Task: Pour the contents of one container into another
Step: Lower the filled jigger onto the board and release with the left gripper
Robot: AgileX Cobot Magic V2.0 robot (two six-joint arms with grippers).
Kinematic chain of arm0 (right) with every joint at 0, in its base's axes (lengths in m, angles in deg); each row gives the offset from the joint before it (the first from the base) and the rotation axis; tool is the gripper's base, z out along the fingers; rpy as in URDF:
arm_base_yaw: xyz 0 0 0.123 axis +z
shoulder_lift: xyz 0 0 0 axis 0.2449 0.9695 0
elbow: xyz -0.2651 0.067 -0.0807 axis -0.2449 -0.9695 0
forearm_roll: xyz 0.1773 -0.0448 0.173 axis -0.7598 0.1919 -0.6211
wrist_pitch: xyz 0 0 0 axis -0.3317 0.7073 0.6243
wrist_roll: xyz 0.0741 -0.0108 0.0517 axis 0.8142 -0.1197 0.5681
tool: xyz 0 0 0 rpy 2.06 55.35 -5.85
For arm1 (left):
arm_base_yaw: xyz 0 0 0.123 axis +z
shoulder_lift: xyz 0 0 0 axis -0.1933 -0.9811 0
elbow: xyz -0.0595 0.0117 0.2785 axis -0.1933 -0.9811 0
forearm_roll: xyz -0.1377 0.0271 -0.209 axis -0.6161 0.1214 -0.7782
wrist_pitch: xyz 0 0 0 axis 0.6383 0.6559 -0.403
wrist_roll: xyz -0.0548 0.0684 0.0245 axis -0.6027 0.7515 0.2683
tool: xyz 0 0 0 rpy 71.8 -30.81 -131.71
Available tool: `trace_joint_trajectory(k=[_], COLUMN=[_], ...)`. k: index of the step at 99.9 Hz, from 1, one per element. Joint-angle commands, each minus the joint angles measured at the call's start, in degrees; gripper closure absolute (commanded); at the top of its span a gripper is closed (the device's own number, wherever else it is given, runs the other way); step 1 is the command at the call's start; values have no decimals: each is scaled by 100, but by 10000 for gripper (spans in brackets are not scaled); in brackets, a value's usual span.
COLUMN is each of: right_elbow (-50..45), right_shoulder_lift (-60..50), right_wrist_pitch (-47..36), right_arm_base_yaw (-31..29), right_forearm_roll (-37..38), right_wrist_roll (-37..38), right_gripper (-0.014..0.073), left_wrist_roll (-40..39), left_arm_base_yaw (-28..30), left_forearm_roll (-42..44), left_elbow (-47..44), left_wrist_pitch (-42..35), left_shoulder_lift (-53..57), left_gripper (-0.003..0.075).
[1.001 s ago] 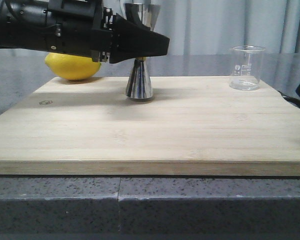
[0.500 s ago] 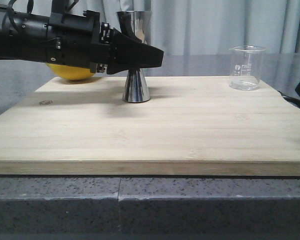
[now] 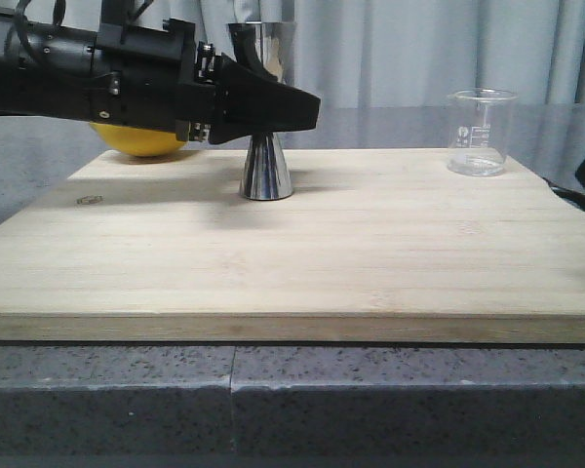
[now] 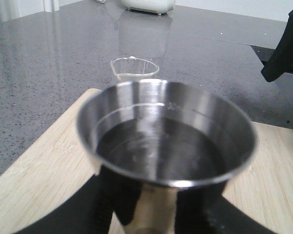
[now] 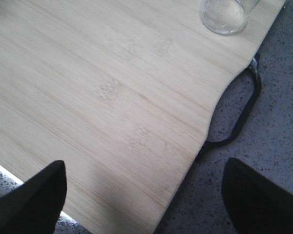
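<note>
The steel jigger (image 3: 265, 174) stands upright on the bamboo board (image 3: 322, 263) at the back, left of centre. My left gripper (image 3: 273, 107) reaches in from the left and is shut on its narrow waist. In the left wrist view the jigger's upper cup (image 4: 166, 141) fills the picture, with a dark finger on each side of the stem around my left gripper (image 4: 158, 214). The glass beaker (image 3: 481, 132) stands alone at the board's back right corner, also seen as the beaker (image 4: 134, 68) and the beaker (image 5: 224, 14). My right gripper (image 5: 145, 163) is open over the board's right edge, holding nothing.
A yellow lemon (image 3: 141, 144) lies behind the left arm at the board's back left. A black metal handle loop (image 5: 244, 107) sticks out from the board's right edge. Grey speckled countertop (image 3: 273, 400) surrounds the board.
The left gripper and the jigger came down a little and shifted slightly left, and the jigger now stands straight on the board. Over the last half second nothing moved.
</note>
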Motion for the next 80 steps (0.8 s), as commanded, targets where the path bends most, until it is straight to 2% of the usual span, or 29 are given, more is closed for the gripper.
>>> trace_joint_trajectory(k=[1,39,55,80], right_elbow=[198,198,198,198], right_shoulder_lift=[-81,-81,-81,-81], right_wrist_pitch=[-336,-349,-361,-361], right_arm_base_yaw=[-8,-8,-8,-8], right_forearm_roll=[24,24,24,24], right_wrist_roll=[-39,-39,-39,-39], right_gripper=[8,8,8,8], left_wrist_roll=[17,-65,-300,-1173], left_arm_base_yaw=[18,18,18,18], left_forearm_roll=[-468,-449,-250,872], left_elbow=[149,149,149,161], left_wrist_pitch=[633,633,417,-754], left_shoulder_lift=[274,296,485,1123], left_gripper=[397,125,118,118])
